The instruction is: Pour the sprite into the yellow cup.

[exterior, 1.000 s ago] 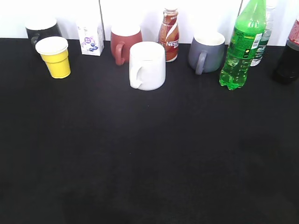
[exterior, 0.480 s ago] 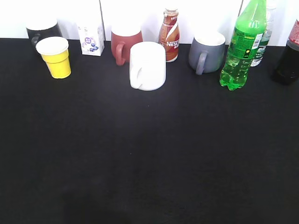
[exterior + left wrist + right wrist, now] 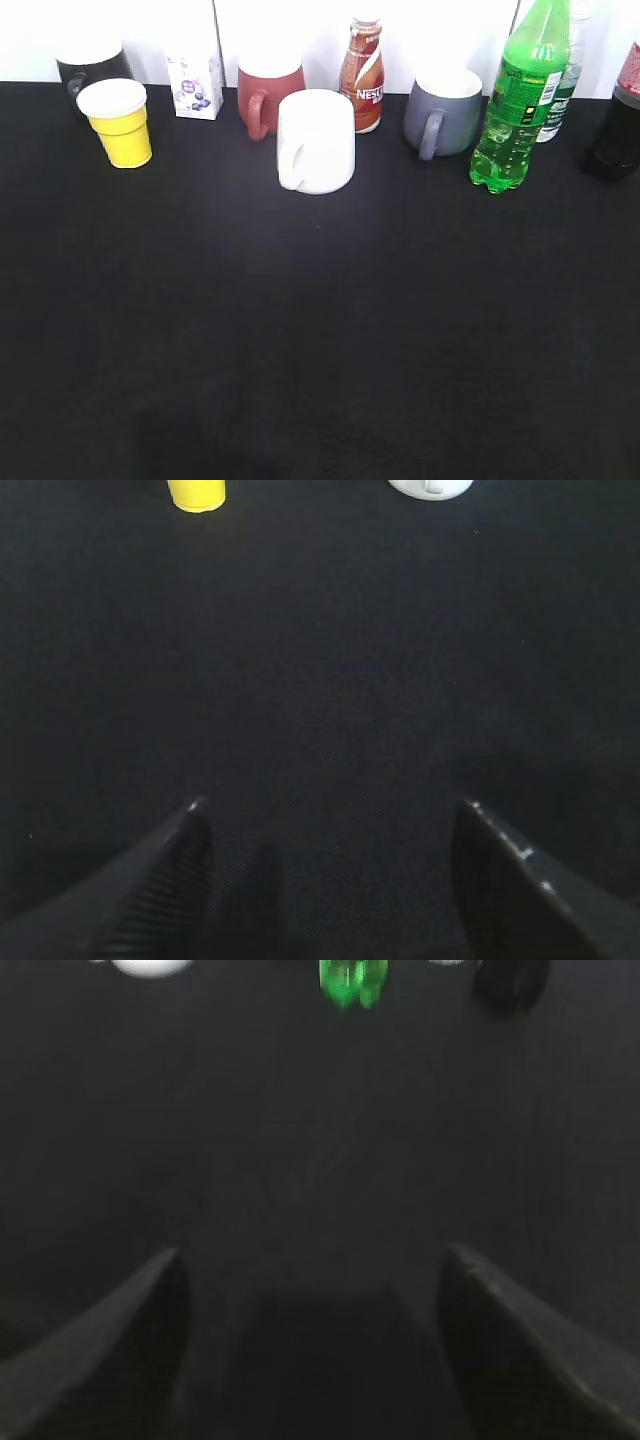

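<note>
Slanted front view; low forward-facing wrist views

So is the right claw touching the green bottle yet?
Apart. The right wrist view shows the open right claw with bare black table between it and the sprite.

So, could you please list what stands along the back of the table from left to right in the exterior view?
Black mug → yellow cup → small carton → red mug → white mug → brown bottle → grey mug → sprite → dark bottle.
</note>
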You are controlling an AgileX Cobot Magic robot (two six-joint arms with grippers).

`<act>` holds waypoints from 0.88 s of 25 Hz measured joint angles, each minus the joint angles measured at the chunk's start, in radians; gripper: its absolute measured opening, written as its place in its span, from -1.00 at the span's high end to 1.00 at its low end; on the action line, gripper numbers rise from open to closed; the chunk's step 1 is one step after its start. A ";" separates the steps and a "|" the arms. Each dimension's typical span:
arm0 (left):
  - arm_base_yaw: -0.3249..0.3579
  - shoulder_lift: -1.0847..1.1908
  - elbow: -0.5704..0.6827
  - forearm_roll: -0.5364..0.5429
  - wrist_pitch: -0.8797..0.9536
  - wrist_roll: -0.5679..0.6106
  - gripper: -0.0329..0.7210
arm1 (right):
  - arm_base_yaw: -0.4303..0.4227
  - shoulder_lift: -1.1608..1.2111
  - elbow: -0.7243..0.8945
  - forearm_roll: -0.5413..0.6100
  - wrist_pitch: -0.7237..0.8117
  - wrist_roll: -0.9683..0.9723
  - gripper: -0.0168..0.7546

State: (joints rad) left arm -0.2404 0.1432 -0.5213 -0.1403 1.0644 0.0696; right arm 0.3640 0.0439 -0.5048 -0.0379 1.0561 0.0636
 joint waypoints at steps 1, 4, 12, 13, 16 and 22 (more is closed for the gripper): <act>0.000 0.000 0.000 0.000 -0.001 0.000 -0.58 | 0.000 0.041 0.000 0.000 -0.006 0.003 -0.56; 0.000 0.000 0.000 0.000 -0.002 0.000 -0.58 | 0.000 0.151 0.000 0.000 -0.014 0.004 -0.56; 0.000 0.000 0.000 0.000 -0.003 0.000 -0.58 | -0.001 0.179 0.000 0.000 -0.015 0.004 -0.56; 0.006 -0.001 0.000 0.000 -0.003 0.000 -0.58 | -0.015 0.176 0.000 0.000 -0.015 0.004 -0.56; 0.125 -0.071 0.001 0.000 -0.003 0.000 -0.58 | -0.206 0.117 0.000 0.000 -0.015 0.004 -0.56; 0.252 -0.151 0.003 0.001 -0.003 0.000 -0.58 | -0.375 -0.051 0.000 0.015 -0.015 0.004 -0.56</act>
State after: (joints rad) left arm 0.0114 -0.0078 -0.5181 -0.1392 1.0611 0.0696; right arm -0.0107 -0.0070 -0.5048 -0.0225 1.0415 0.0678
